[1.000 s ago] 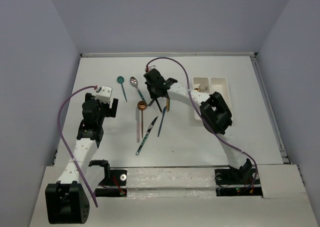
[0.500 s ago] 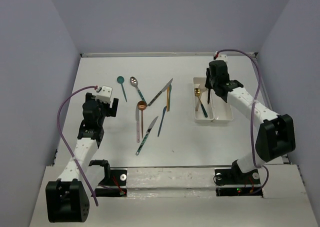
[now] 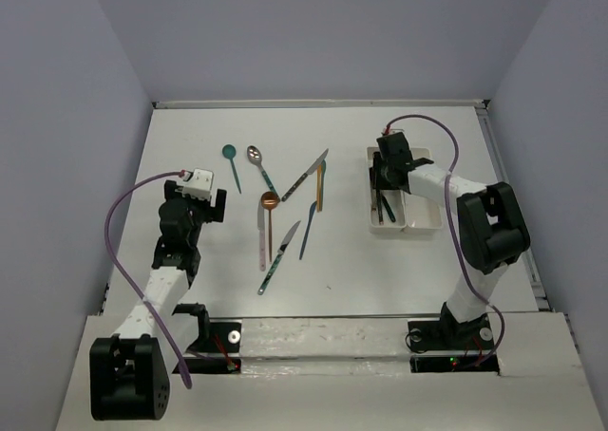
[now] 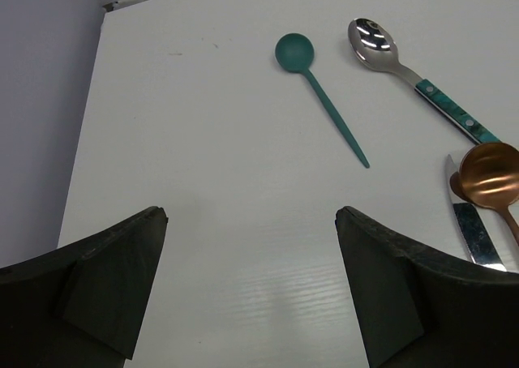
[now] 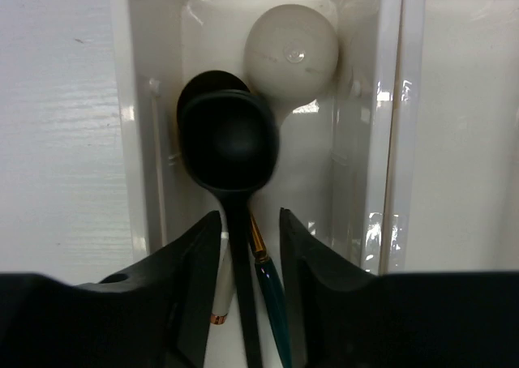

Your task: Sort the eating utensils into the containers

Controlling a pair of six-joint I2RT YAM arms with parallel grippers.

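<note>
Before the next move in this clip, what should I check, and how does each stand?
1. Black spoon over the tray's left compartment: ok.
2. Beige spoon lies in that compartment too: ok.
3. Right gripper free of the black spoon's handle: cannot tell; its fingers flank it.
4. Left gripper open and empty: ok.
5. All utensils off the table: not ok; teal spoon, copper spoon and others lie there.

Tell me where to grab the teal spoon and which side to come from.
Grip the teal spoon at mid-handle, coming straight down with the open left claw, its fingers set across the handle. The spoon lies flat on the table, its handle is thin and straight, and it sits apart from the silver spoon, so both sides look free.
</note>
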